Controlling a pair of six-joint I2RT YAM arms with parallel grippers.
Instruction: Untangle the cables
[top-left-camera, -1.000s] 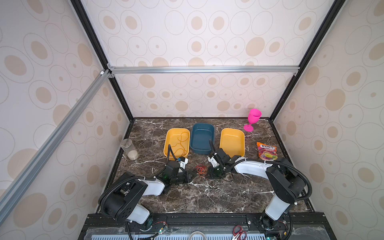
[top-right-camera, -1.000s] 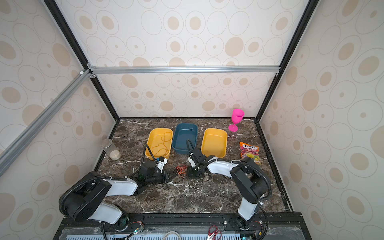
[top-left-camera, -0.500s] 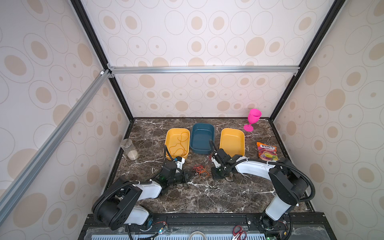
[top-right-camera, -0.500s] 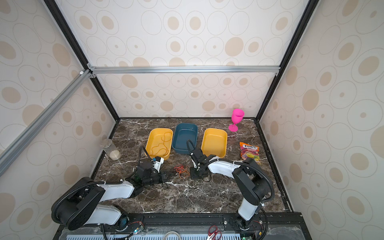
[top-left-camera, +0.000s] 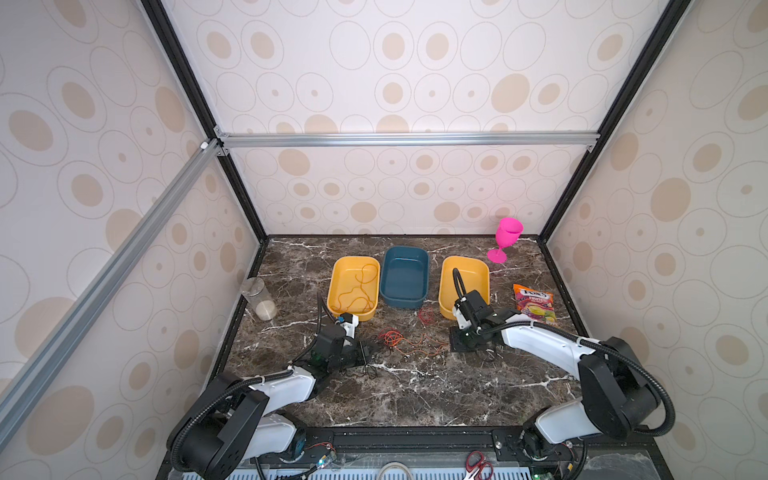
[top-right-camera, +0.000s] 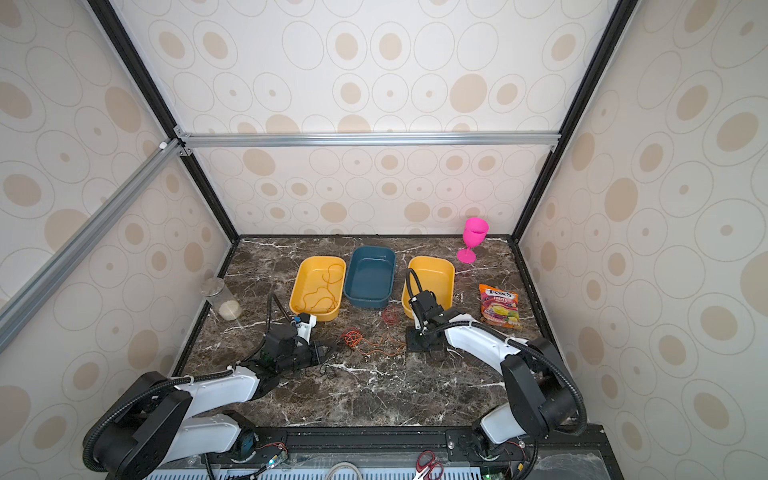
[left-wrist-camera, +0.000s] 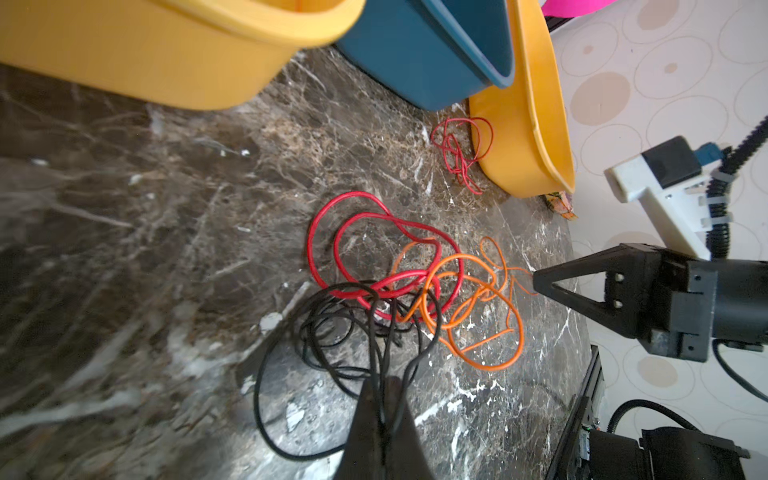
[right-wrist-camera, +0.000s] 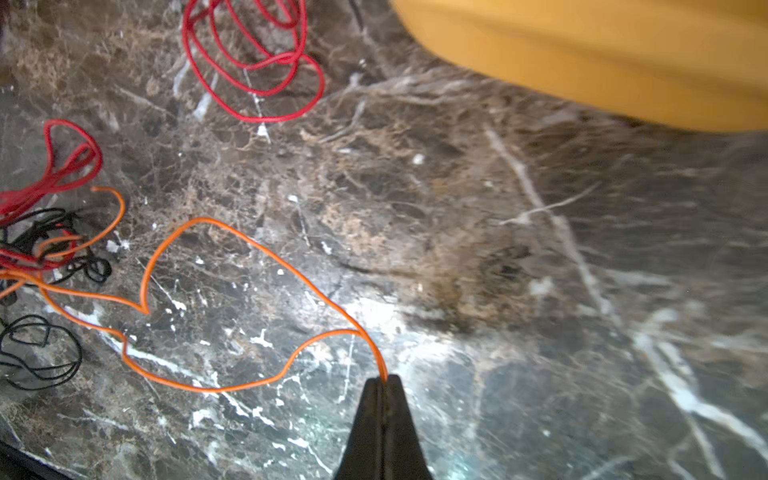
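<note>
Left wrist: left claw (left-wrist-camera: 382, 388) tight on black cable (left-wrist-camera: 324, 328); right claw (left-wrist-camera: 537, 285) tight on orange cable (left-wrist-camera: 457, 258); red coil (left-wrist-camera: 459, 151) beside yellow tray (left-wrist-camera: 528, 124)

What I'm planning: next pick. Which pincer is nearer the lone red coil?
Right. The right pincer stands near the red coil; the left pincer lies farther, beyond the tangle.

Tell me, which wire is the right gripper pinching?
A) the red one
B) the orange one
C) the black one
B: in the right wrist view, the right gripper is shut on the orange cable, which runs straight into its closed tips.
</note>
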